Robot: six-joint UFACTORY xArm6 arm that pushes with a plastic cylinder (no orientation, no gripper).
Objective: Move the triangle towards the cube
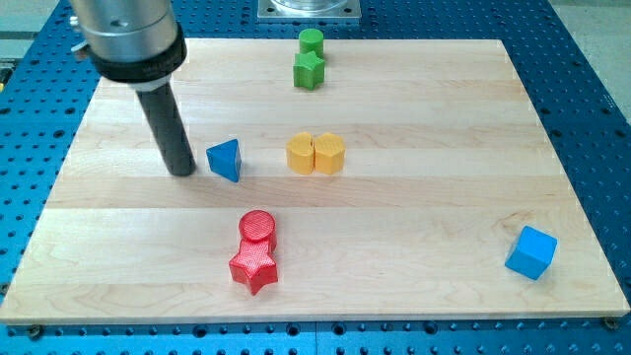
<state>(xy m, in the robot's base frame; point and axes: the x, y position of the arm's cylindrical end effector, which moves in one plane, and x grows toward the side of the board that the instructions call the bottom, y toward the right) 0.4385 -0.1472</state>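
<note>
A blue triangle (226,160) lies left of the board's middle. A blue cube (531,252) sits near the view's bottom right corner of the board, far from the triangle. My tip (182,172) rests on the board just to the left of the triangle, a small gap apart from it. The dark rod rises from the tip to the arm's housing at the view's top left.
Two yellow blocks (315,154) stand side by side right of the triangle. A green cylinder (312,41) and a green star (309,70) sit at the top middle. A red cylinder (257,227) and a red star (254,266) sit at the bottom middle.
</note>
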